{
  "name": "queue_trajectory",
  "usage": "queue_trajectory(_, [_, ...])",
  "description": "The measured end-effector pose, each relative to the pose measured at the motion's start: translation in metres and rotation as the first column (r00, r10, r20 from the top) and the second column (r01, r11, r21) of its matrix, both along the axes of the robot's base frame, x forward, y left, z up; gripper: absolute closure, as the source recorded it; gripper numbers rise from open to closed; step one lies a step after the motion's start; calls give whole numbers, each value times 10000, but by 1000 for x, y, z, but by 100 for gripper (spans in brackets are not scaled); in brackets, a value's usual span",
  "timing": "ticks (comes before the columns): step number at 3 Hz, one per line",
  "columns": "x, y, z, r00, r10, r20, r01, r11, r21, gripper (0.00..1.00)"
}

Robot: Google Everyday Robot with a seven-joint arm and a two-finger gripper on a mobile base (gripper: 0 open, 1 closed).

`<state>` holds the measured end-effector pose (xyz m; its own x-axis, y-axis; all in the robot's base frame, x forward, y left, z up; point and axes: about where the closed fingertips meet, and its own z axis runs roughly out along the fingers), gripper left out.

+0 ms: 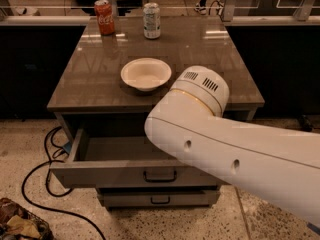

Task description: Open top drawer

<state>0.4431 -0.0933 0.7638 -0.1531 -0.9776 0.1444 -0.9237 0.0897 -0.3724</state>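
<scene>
The top drawer [110, 174] stands pulled out from under the grey tabletop [90, 91]. Its flat grey front faces me with a small black pull handle [160, 175]. Its plain grey inside [120, 148] shows nothing in the part I can see. My big white arm [225, 149] reaches in from the right and covers the drawer's right part. My gripper is hidden behind this arm, so I do not see it.
A white bowl [146, 74] sits in the middle of the tabletop. A red cola can [104, 17] and a silver can [151, 20] stand at the back. A narrower drawer [130, 199] sits slightly out below. A black cable [45, 184] lies on the floor at left.
</scene>
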Motion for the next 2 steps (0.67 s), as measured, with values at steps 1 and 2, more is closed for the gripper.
queue_trajectory(1, [21,-14,-11,9994,-303,190,294,9987,425,100])
queue_trajectory(2, [52,-44,-28,9963,-606,617,540,9932,1030,100])
